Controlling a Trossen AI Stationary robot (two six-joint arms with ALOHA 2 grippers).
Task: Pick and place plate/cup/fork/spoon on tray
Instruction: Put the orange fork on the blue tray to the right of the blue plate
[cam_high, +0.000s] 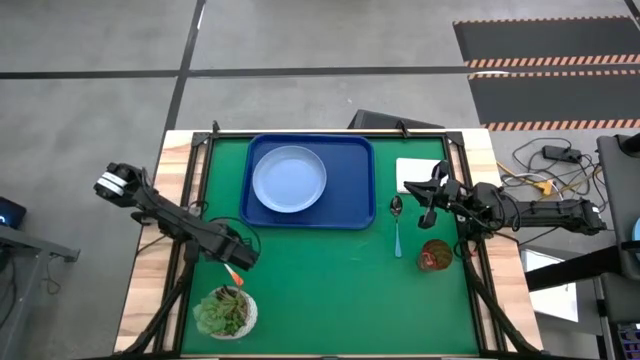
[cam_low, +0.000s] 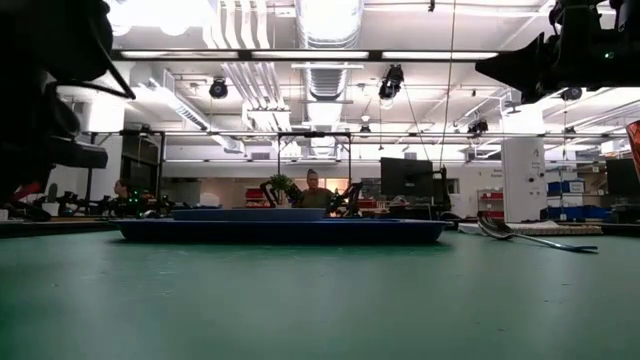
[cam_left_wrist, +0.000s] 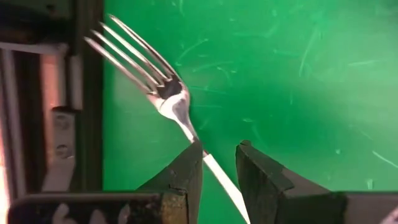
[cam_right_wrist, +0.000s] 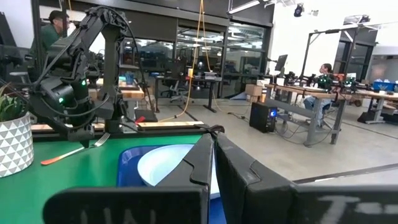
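So far only the plate (cam_high: 289, 179) lies on the tray (cam_high: 355, 205); the left end effector (cam_high: 237, 262) is open around the fork (cam_left_wrist: 146, 68) near the table's left edge; the right end effector (cam_high: 428, 203), fingers together, hovers beside the spoon (cam_high: 397, 224); the cup (cam_high: 435, 256) waits.

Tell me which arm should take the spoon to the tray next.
Right, probably. The right pincer hangs just beside the spoon, with the tray close by. The left pincer is across the table, astride the fork.
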